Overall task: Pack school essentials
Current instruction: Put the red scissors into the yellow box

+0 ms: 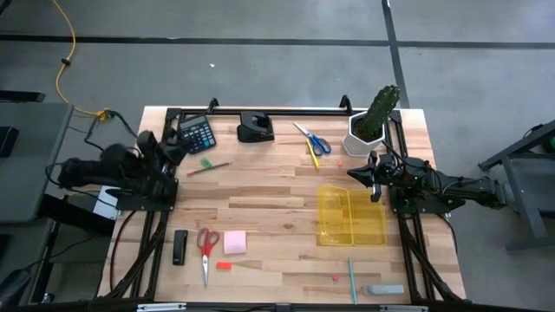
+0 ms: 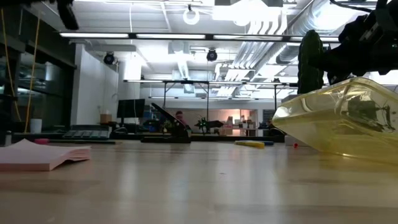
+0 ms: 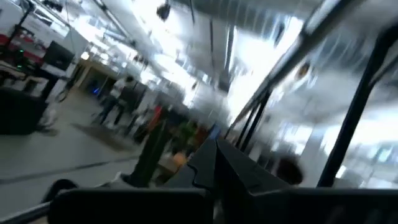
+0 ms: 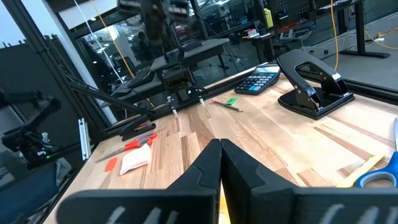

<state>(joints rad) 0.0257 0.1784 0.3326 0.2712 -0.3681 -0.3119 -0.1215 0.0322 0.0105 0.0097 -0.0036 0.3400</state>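
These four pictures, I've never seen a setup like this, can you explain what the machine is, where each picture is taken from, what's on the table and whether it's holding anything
It is a two-armed robot at a wooden table. One picture looks straight down, one looks level across the tabletop, and two come from cameras on the wrists.

The left gripper is by the calculator; the right gripper is just above the clear yellow tray. Both are shut and hold nothing.

Also on the table: a hole punch, a cactus in a white pot, blue-handled scissors, red-handled scissors, a pink sticky pad and pens.
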